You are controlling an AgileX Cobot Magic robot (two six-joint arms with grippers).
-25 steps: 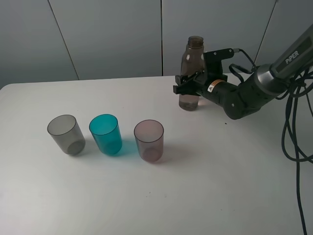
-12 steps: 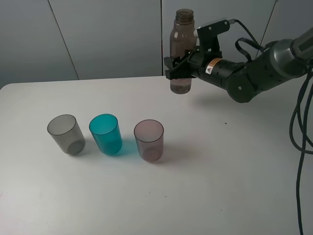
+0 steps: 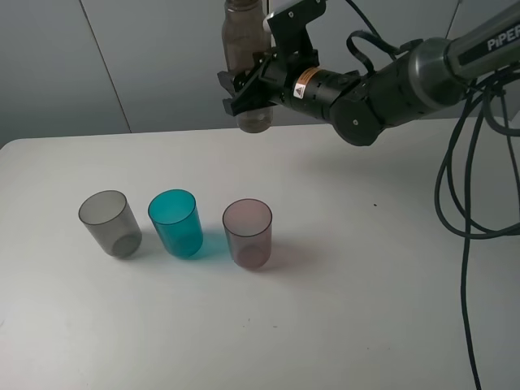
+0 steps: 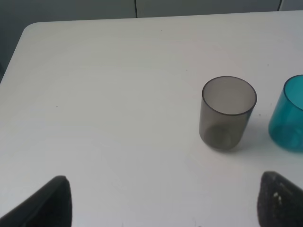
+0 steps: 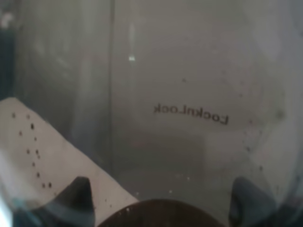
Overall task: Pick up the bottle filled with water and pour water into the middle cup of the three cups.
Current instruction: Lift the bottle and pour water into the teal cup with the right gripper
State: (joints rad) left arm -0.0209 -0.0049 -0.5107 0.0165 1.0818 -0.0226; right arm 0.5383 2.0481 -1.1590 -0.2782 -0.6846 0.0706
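Note:
The smoky brown-grey bottle (image 3: 244, 57) hangs upright high above the back of the table, its neck cut off by the top edge of the exterior view. My right gripper (image 3: 248, 91) is shut on its lower body. In the right wrist view the bottle (image 5: 180, 113) fills the picture between the fingertips (image 5: 80, 194). The three cups stand in a row near the front left: smoky grey (image 3: 110, 223), the teal-blue middle cup (image 3: 176, 223) and pinkish-mauve (image 3: 248, 234). My left gripper (image 4: 165, 208) is open and high over the table, nearer than the grey cup (image 4: 228, 113) and the middle cup (image 4: 289, 113).
The white table (image 3: 366, 284) stretches to the right of the cups. Black cables (image 3: 467, 203) hang down at the right side. A grey panelled wall (image 3: 122, 57) stands behind the table.
My right gripper has lifted the bottle off the table and carried it up and to the left, toward the cups' side. The cups have not moved.

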